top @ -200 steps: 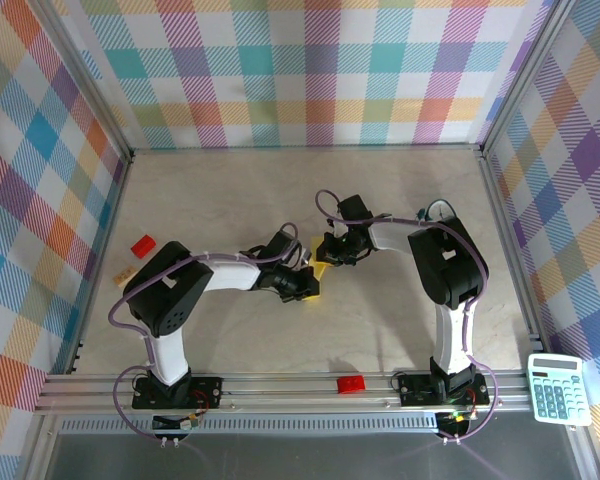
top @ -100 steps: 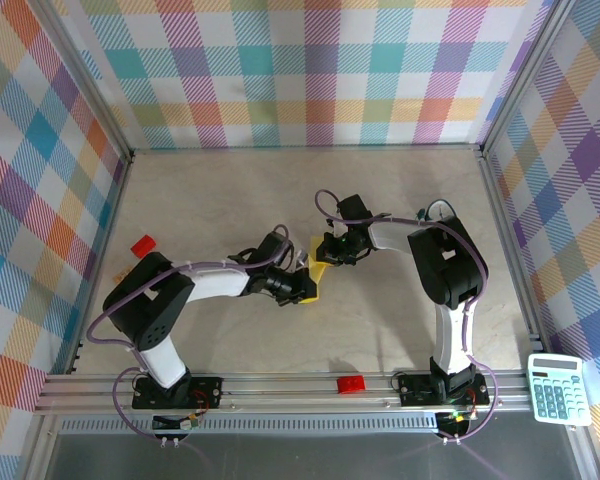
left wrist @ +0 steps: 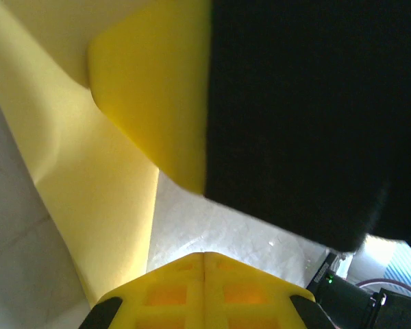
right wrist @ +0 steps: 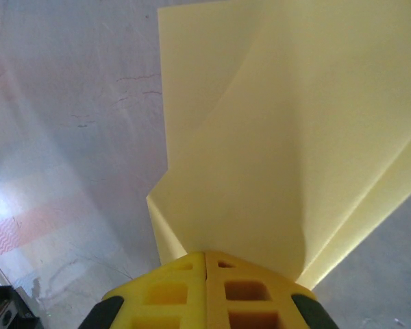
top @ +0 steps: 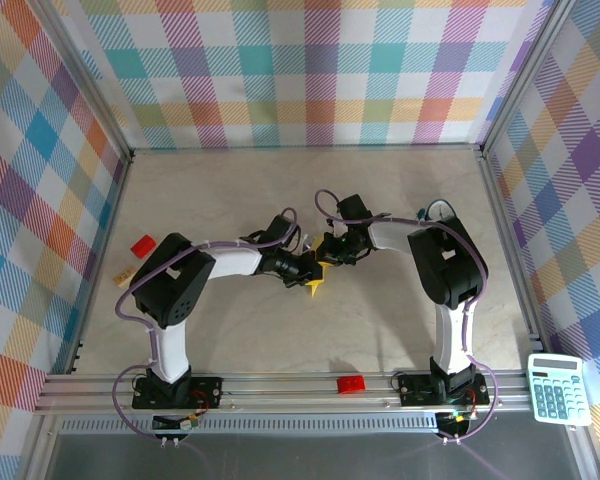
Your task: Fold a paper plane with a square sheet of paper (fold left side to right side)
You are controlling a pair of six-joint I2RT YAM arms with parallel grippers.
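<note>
Left tool: your left tool is sitting near the middle of the tabletop with its jaws pressed together. In its wrist view the yellow fingers are meeting along a single seam. The paper is running down just beside them on the left, and you cannot tell whether any of it is being pinched.
Right tool: your right tool is facing the left one from just beside it. Its jaws are clamping the yellow paper, which is fanning out from its fingertips in the wrist view.
Paper: the square sheet of paper is sitting between the two tools, partly folded and bowing rather than lying flat. From above, one pointed corner is poking out toward the near edge. In the left wrist view, one flap is curling over.
Dark shape: something black is blocking the upper right of the left wrist view.
Bystanders: a red brick and a small tan block are lying by the left wall, well apart from the paper. A second red brick is resting on the front rail, and a calculator is sitting at the near right corner.
</note>
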